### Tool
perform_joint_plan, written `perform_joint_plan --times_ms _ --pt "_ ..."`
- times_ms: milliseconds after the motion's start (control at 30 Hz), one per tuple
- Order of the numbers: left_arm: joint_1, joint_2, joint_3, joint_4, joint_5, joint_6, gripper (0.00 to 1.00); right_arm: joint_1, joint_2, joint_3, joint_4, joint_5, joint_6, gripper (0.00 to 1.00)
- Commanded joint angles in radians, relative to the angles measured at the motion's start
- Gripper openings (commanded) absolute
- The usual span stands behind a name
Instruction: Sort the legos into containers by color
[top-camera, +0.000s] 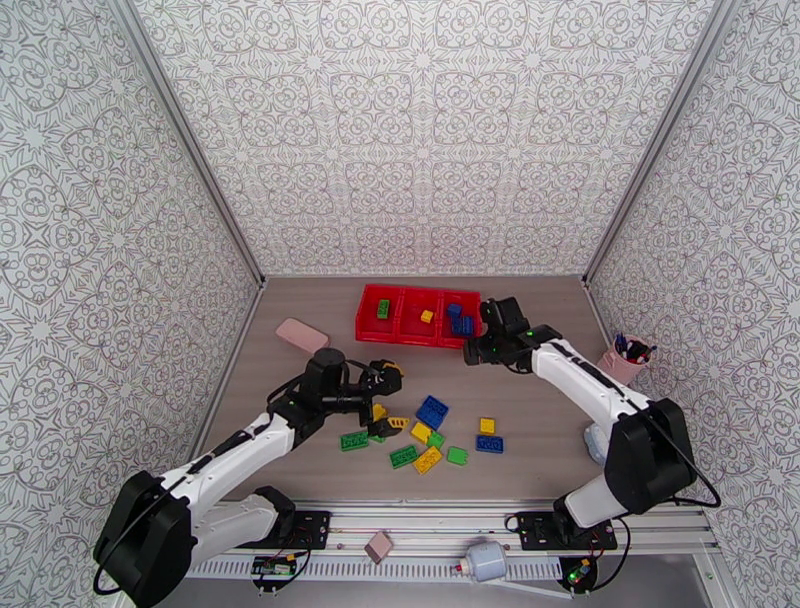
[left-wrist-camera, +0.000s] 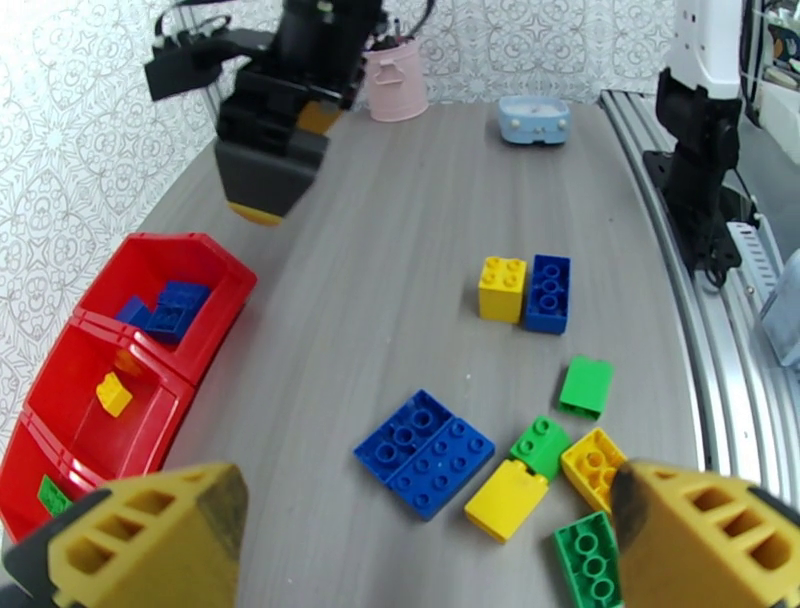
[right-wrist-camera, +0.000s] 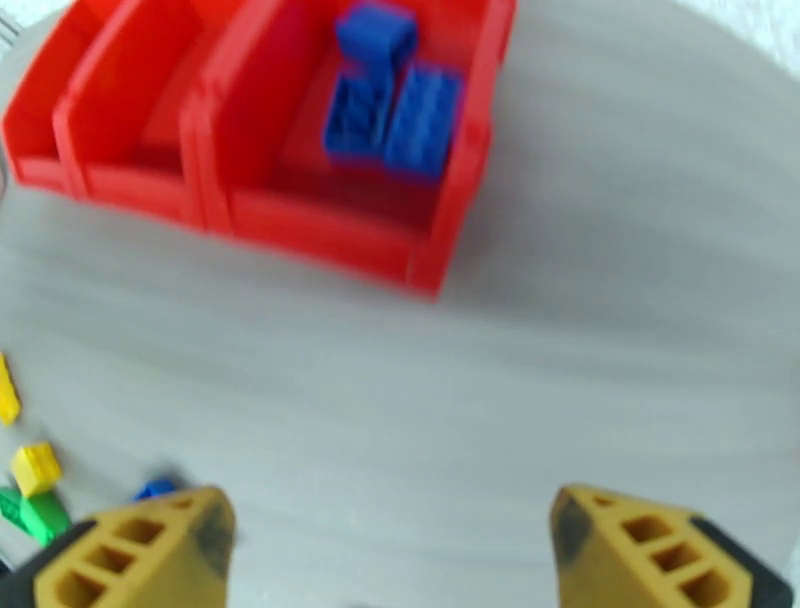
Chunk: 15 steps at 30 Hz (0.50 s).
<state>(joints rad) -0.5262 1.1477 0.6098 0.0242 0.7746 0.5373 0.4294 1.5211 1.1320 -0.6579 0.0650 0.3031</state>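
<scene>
A red three-part bin (top-camera: 364, 318) stands at the back, holding a green brick (top-camera: 383, 309) on the left, a yellow one (top-camera: 427, 316) in the middle and blue bricks (top-camera: 460, 322) on the right. Loose bricks lie mid-table: two blue ones side by side, greens (top-camera: 353, 441), yellows (top-camera: 427, 459), and a yellow-blue pair (top-camera: 488, 435). My left gripper (top-camera: 388, 400) hovers open and empty just left of the pile, with the two blue bricks (left-wrist-camera: 425, 450) ahead of its fingers (left-wrist-camera: 150, 540). My right gripper (top-camera: 474, 350) is open and empty by the bin's right end, near the blue bricks (right-wrist-camera: 390, 100).
A pink cup with pens (top-camera: 625, 358) stands at the right wall, and a light blue object (top-camera: 597, 440) lies nearer the front right. A pink block (top-camera: 302, 335) lies at the back left. The right wrist view is blurred.
</scene>
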Motion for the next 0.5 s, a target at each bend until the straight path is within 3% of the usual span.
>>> perform_joint_plan --times_ms 0,233,467 --pt "-0.009 0.011 0.019 -0.027 0.052 0.048 1.0 0.049 -0.05 -0.082 -0.108 0.016 0.172 0.86" --pt "-0.017 0.034 0.027 -0.043 0.069 0.056 1.0 0.15 -0.11 -0.234 -0.144 -0.038 0.327 0.86" --pt "-0.017 0.043 0.027 -0.046 0.071 0.056 1.0 0.178 -0.103 -0.304 -0.118 -0.081 0.368 0.81"
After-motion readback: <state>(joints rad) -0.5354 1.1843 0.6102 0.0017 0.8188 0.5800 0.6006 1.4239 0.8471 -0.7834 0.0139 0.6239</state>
